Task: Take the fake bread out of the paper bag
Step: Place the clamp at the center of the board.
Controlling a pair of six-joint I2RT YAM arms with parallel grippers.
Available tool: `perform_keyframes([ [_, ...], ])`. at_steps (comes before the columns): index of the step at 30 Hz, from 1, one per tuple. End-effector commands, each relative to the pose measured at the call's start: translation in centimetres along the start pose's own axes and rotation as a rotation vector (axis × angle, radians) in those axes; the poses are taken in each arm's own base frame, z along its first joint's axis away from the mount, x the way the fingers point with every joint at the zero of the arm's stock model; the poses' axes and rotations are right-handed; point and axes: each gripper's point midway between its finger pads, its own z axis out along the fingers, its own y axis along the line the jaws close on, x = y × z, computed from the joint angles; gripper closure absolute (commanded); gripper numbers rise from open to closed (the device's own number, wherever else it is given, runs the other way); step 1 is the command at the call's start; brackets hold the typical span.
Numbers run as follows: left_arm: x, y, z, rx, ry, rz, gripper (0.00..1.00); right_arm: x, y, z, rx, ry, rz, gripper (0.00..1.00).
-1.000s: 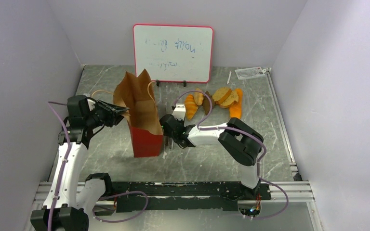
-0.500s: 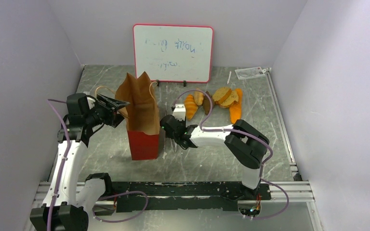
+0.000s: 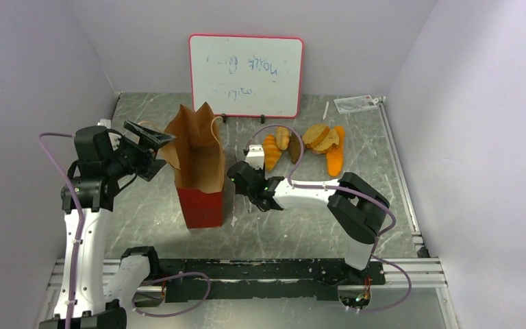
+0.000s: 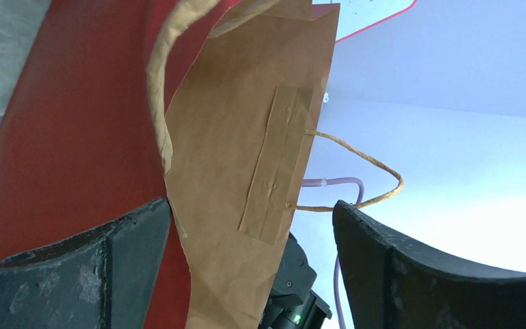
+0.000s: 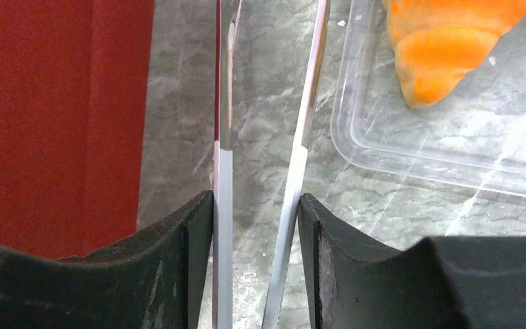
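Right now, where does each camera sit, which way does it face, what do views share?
Top external: above, behind the bases, looking down on the table; left arm and right arm show.
Left wrist: on the left gripper, facing the paper bag; open fingers show.
Right wrist: on the right gripper, facing down; fingers grip metal tongs.
All share the bag.

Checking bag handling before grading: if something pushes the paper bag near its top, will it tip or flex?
Likely flexes first: the bag has a thin, creased paper top. Standing tall on a narrow red base, it could tip under a firm push. With bread lying outside, it is probably light.
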Motion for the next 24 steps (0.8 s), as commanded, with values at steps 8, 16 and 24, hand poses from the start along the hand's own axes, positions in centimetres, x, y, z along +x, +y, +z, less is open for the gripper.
perform_keyframes([
  [8, 0.6, 2.2, -2.9, -0.1, -0.049, 0.033, 0.07, -0.9, 1.4, 0.3, -0.028, -0.02, -0.008, 0.49],
  [16, -0.3, 0.3, -5.6, -0.094, -0.123, 0.077, 0.03, -0.7, 2.0, 0.9, -0.031, -0.01, -0.013, 0.49],
  [24, -4.2, -2.9, -10.8, -0.114, -0.371, 0.182, 0.01, -3.5, 1.6, -1.3, -0.028, -0.053, -0.006, 0.49],
])
